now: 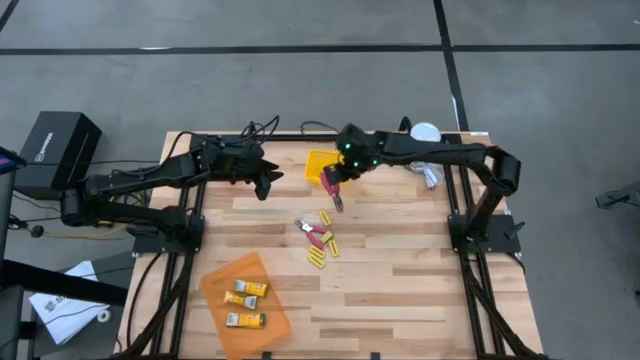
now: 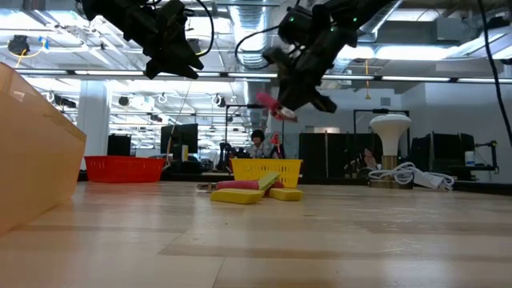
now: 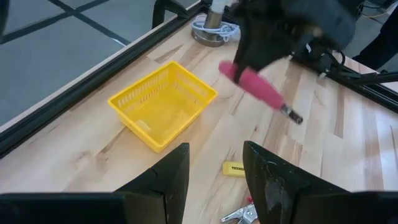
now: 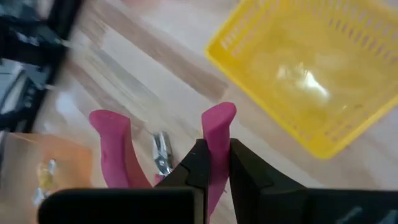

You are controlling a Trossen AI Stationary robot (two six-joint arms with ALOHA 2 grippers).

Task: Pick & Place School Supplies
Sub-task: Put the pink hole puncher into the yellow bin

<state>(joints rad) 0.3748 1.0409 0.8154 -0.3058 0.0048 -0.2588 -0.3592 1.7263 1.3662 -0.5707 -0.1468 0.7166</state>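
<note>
My right gripper (image 1: 333, 183) hovers over the table beside the yellow tray (image 1: 320, 164), shut on pink-handled pliers (image 3: 258, 88), which also show in the low view (image 2: 270, 104). My left gripper (image 3: 214, 174) is open and empty, held in the air left of the yellow tray (image 1: 266, 181). On the wood lie a second pair of pink-handled pliers (image 1: 312, 232) and a few yellow packs (image 1: 325, 218) (image 1: 318, 256). More yellow-and-white packs (image 1: 246, 290) lie inside the orange tray (image 1: 215, 282). My right gripper pinches one of the pliers' two pink handles (image 4: 216, 134) between its fingers (image 4: 249, 168). The handle's free end sticks out past them and the other handle (image 4: 113, 142) stands apart. The pliers are lifted clear and tilted, metal nose (image 3: 292, 115) lowest.
The white round lamp-like object (image 1: 425, 133) and its cable (image 1: 430, 175) sit at the table's far right. A red tray (image 2: 120, 168) shows at the far side in the low view. A black box (image 1: 55, 150) stands off the table's left. Bare wood lies near right.
</note>
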